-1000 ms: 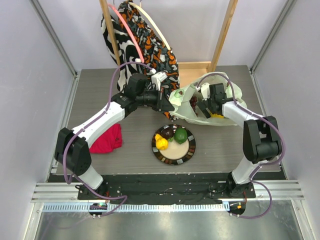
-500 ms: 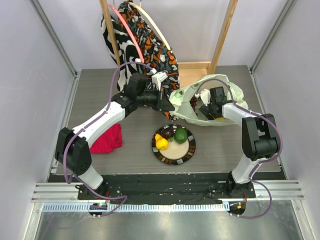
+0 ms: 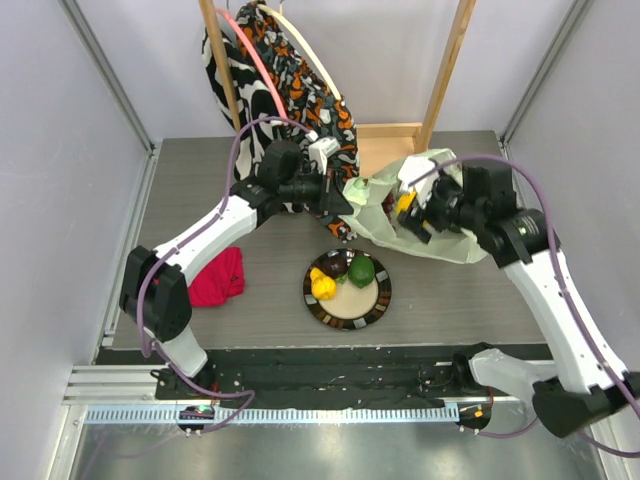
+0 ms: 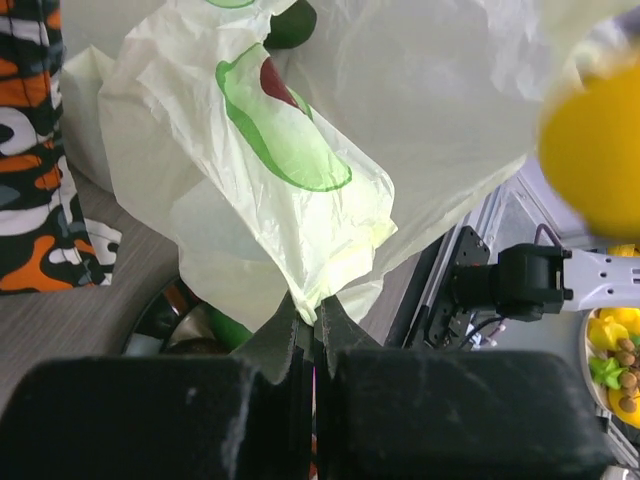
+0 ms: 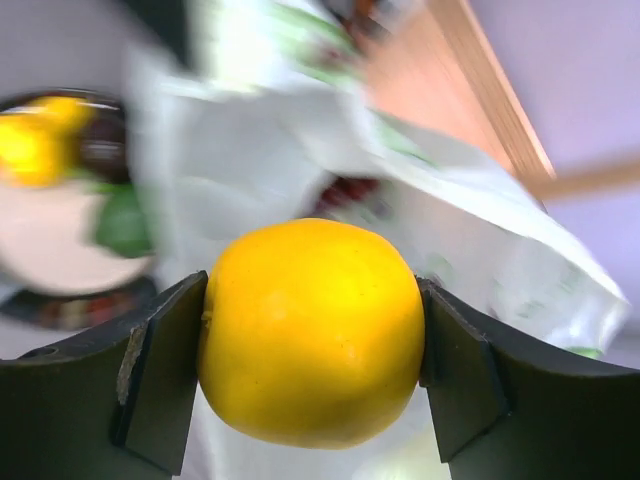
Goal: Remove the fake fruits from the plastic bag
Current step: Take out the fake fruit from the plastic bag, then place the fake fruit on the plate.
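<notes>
1. Right wrist view: the right gripper (image 5: 312,340) clamps the orange-yellow round fruit (image 5: 312,300) between both pads. Overhead it is only a yellow spot at the mouth of the plastic bag (image 3: 452,246).
2. Left wrist view: the left gripper (image 4: 312,335) is pinched tight on a fold of the bag's edge.
3. The top view shows the plate (image 3: 381,301) near the bag, holding a lemon (image 3: 323,288), a green fruit (image 3: 361,269) and a dark fruit (image 3: 334,267).

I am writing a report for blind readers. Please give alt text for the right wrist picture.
The right gripper holds a round yellow fruit in the centre of the picture. Behind it, blurred, are the pale plastic bag and a plate.
</notes>
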Robot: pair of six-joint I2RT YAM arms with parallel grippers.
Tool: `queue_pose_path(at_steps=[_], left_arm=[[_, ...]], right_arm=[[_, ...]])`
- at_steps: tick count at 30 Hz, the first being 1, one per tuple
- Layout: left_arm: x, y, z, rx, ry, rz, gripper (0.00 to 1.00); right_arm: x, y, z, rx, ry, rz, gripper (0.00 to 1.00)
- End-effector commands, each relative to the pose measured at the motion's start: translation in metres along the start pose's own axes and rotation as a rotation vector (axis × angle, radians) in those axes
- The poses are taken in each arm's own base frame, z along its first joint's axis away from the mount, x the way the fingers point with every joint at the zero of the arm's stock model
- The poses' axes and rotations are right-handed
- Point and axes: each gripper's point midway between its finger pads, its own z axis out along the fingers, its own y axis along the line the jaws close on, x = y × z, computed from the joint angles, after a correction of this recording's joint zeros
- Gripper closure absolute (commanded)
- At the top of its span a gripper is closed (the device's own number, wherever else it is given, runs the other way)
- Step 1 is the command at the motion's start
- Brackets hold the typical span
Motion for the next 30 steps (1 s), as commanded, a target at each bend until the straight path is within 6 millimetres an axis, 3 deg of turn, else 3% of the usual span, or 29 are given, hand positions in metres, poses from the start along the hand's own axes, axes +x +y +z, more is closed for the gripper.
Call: queue_pose_path(at_steps=[1,3,6,10,14,18,30], left_arm=[[-0.031,-0.008,0.0,0.003,-0.062,0.089,1.0],[-0.037,-0.011,0.0,0.003,-0.07,0.106,1.0],[-0.04,-0.008,-0.001,-0.014,-0.07,0.132,1.0],[-0.037,-0.006,-0.004,-0.03,-0.063,0.144,1.0],[-0.033,-0.01,-0.013,-0.034,-0.067,0.16,1.0],[-0.025,-0.008,-0.02,-0.048,-0.057,0.172,1.0],[-0.021,-0.003,-0.026,-0.058,-0.066,0.155,1.0]], right_arm=[[-0.002,0.109,-0.024,-0.417,0.01,0.022,0.66],[-0.006,0.137,-0.024,-0.503,0.007,0.008,0.67],[0.01,0.169,-0.01,-0.604,0.048,-0.038,0.69],[0.046,0.194,0.023,-0.641,0.11,-0.172,0.68],[0.085,0.194,0.06,-0.558,0.242,-0.212,0.68],[0.101,0.188,0.088,-0.443,0.29,-0.17,0.68],[0.131,0.195,0.11,-0.382,0.335,-0.126,0.61]])
